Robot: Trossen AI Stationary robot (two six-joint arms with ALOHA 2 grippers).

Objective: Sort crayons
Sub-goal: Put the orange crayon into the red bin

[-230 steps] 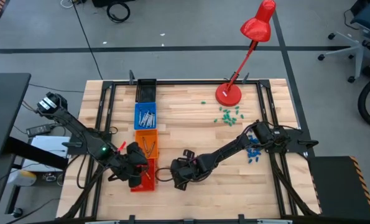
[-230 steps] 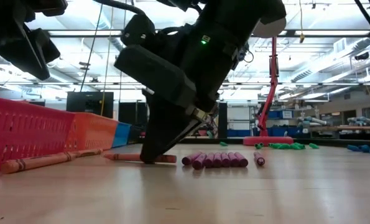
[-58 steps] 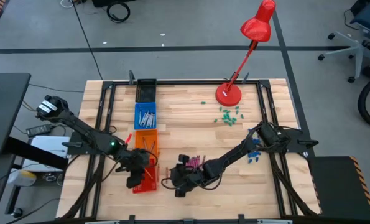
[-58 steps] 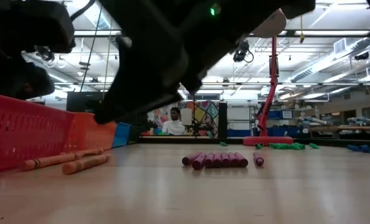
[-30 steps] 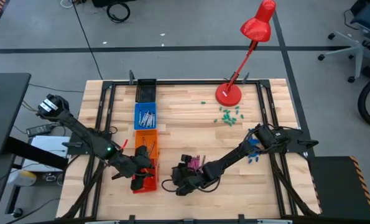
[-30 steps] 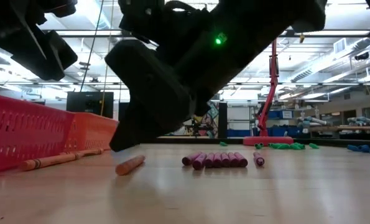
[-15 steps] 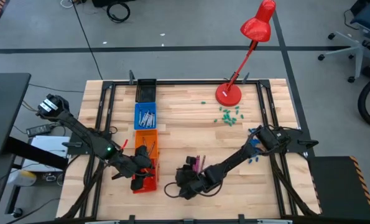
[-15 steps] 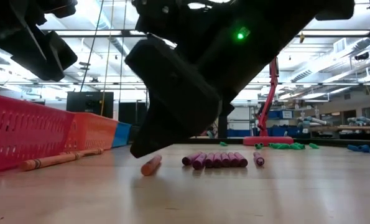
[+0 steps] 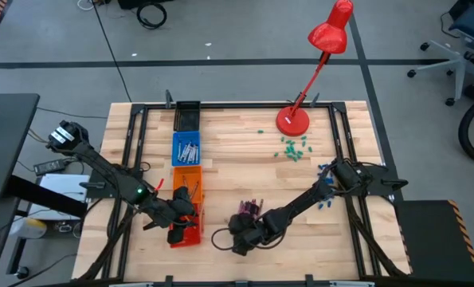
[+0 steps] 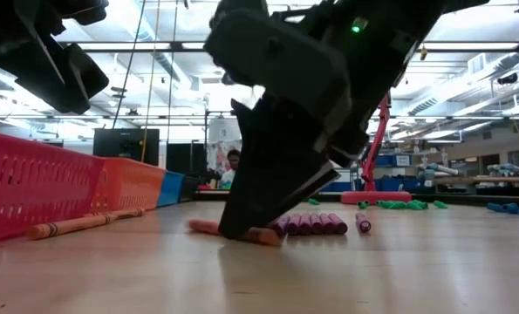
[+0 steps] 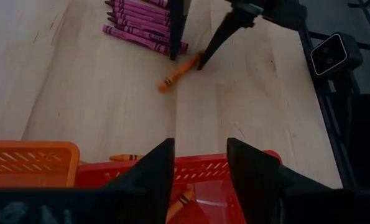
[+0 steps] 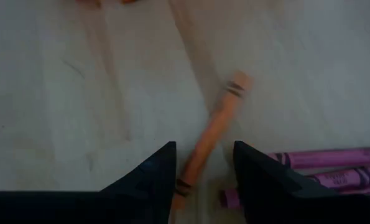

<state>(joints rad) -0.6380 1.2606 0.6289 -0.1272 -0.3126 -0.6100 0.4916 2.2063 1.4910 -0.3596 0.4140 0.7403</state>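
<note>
While the right gripper (image 9: 238, 239) is down on the wooden surface (image 9: 244, 159), its jaws stand open around a loose orange crayon (image 11: 180, 73).

From above, the left gripper (image 9: 178, 226) hangs over the red bin (image 9: 186, 234). Low down, the crayon lies flat, just beside the row of pink crayons (image 10: 310, 224). From the left wrist, those jaws are open and hold nothing. From the right wrist, the crayon sits slanted between the fingers (image 12: 148, 176). I think the jaws should close on its middle and miss the pink ones.
</note>
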